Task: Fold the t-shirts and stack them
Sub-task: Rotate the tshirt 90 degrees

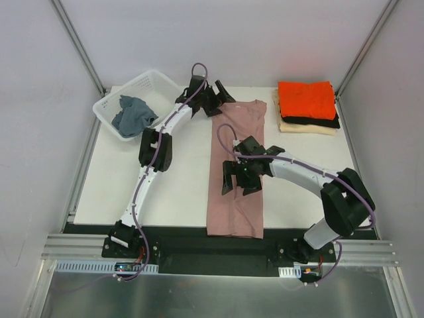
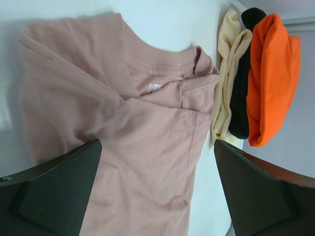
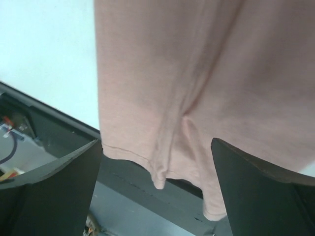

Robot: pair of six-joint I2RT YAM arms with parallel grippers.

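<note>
A dusty-pink t-shirt (image 1: 237, 165) lies folded into a long strip down the middle of the table, collar at the far end, hem hanging over the near edge. In the left wrist view its collar and small chest mark (image 2: 154, 88) show. My left gripper (image 1: 215, 99) is open and empty at the collar end. My right gripper (image 1: 240, 179) is open and empty above the strip's middle; its wrist view shows the hem (image 3: 167, 147). Orange (image 1: 306, 99), black (image 1: 318, 122) and cream (image 1: 308, 128) shirts sit folded in a stack at the far right, orange on top.
A white plastic basket (image 1: 136, 86) at the far left corner holds a grey-blue cloth (image 1: 132, 116). The black frame rail (image 1: 199, 235) runs along the table's near edge. Grey walls close in on both sides.
</note>
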